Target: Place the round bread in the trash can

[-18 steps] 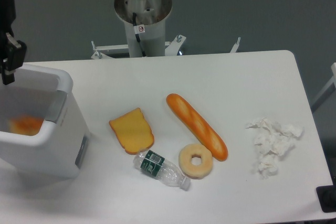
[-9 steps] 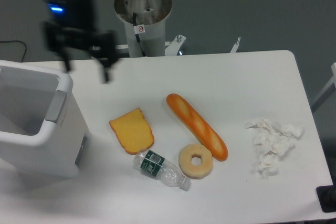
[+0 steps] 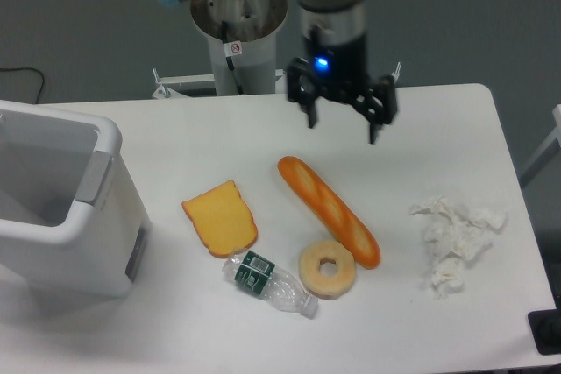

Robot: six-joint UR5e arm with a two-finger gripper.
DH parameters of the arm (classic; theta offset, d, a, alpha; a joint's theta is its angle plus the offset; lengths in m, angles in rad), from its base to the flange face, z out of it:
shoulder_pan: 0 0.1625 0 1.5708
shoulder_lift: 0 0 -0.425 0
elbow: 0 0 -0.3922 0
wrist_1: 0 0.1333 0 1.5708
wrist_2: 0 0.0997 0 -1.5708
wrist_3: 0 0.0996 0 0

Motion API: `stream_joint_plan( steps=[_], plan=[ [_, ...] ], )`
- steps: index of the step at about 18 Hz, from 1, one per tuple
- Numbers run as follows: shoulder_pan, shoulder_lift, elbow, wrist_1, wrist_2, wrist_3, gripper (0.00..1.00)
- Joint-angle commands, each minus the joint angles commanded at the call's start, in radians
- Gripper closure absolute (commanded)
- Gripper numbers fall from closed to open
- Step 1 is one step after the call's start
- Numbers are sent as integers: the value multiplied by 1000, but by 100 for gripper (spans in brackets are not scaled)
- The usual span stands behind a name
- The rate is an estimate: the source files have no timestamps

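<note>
The white trash can (image 3: 105, 216) stands at the table's left edge, its grey inside partly visible. The round bread is not in view; what shows of the bin's inside is bare grey. My gripper (image 3: 342, 120) hangs open and empty over the table's back middle, above the upper end of the long orange baguette (image 3: 329, 210), far right of the bin.
A yellow toast slice (image 3: 220, 217), a plastic bottle (image 3: 268, 282) and a pale ring-shaped bread (image 3: 327, 268) lie in the table's middle front. Crumpled white tissues (image 3: 458, 241) lie at the right. The arm's base post (image 3: 238, 32) stands behind the table.
My gripper has swept right from over the trash can to the table's back middle. An orange shape seen in the bin a second ago no longer shows.
</note>
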Motion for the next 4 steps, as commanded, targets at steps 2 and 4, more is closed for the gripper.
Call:
stream_joint_plan(
  steps=[2, 4],
  plan=[
    [5, -68, 12, 3, 43, 31, 0],
    [15, -127, 50, 6, 74, 70, 0]
  ],
)
